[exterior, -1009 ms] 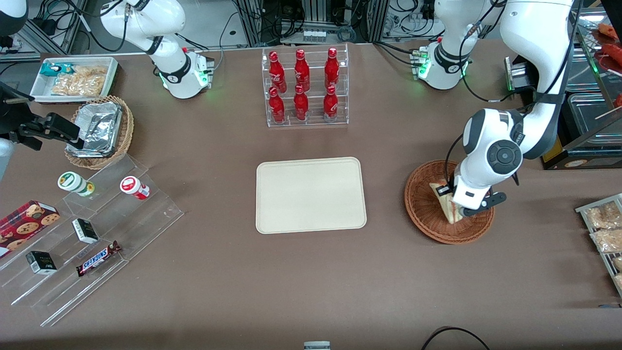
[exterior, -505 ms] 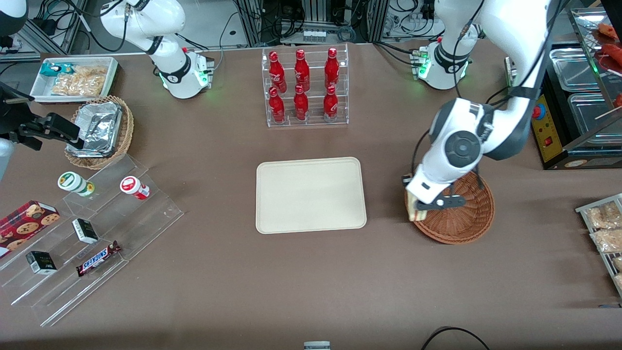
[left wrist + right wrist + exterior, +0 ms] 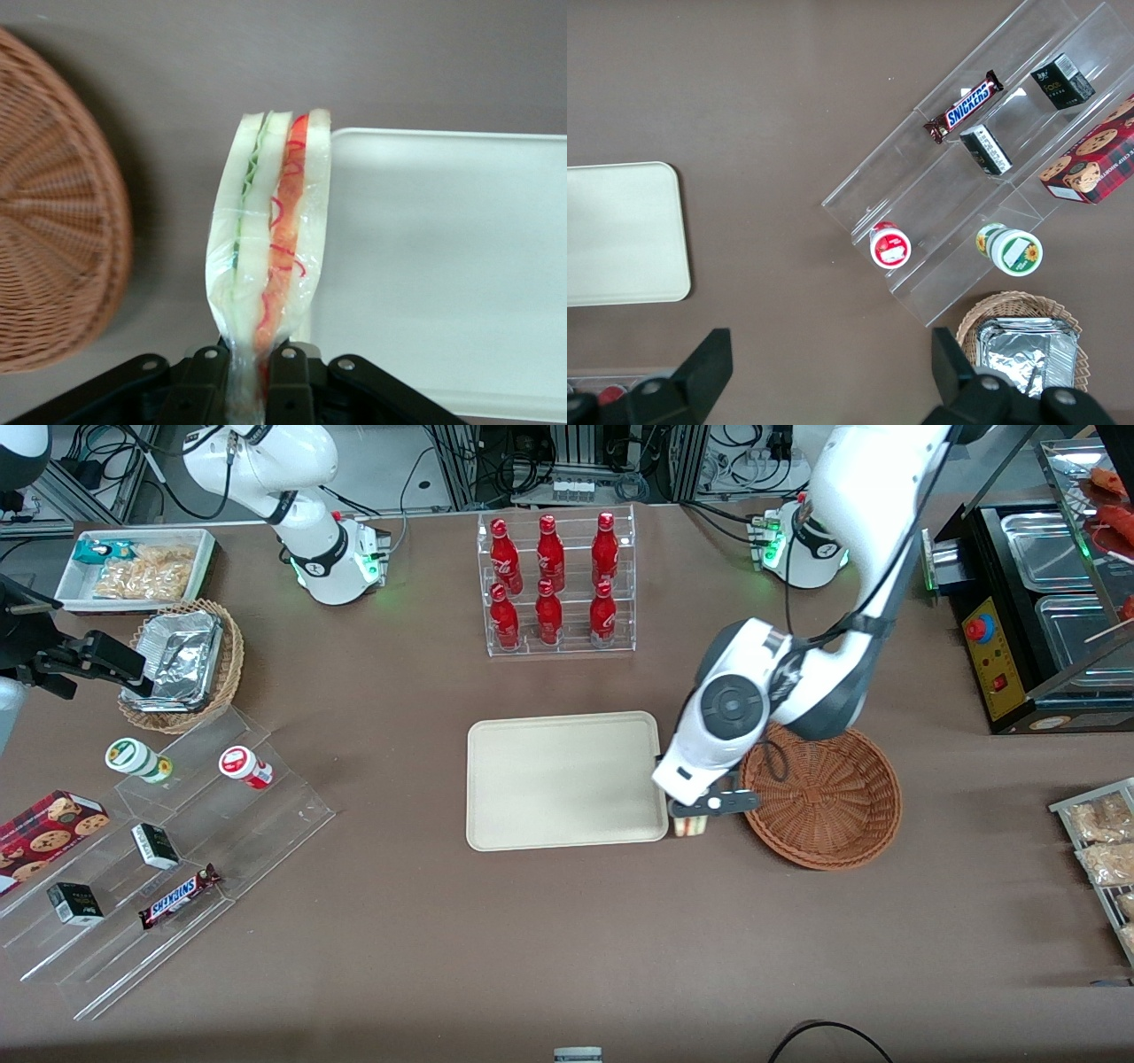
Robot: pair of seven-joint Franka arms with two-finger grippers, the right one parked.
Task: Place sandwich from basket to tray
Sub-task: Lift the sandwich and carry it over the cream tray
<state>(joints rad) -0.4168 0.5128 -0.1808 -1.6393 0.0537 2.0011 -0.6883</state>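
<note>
My pincer (image 3: 690, 816) hangs above the worktop (image 3: 532, 939) in the gap between the tray (image 3: 567, 779) and the basket (image 3: 828, 802), right at the tray's edge nearest the basket. It is pinching the sandwich (image 3: 270, 257) by one end of its clear wrap, fingers (image 3: 288, 376) pressed against both sides, so the wedge hangs off the surface with its red and green filling edge showing. The sandwich is out of the basket and not yet over the tray's flat middle.

Tool (image 3: 690, 821) holds sandwich (image 3: 690, 826) between tray (image 3: 567, 779), basket (image 3: 824, 797).
</note>
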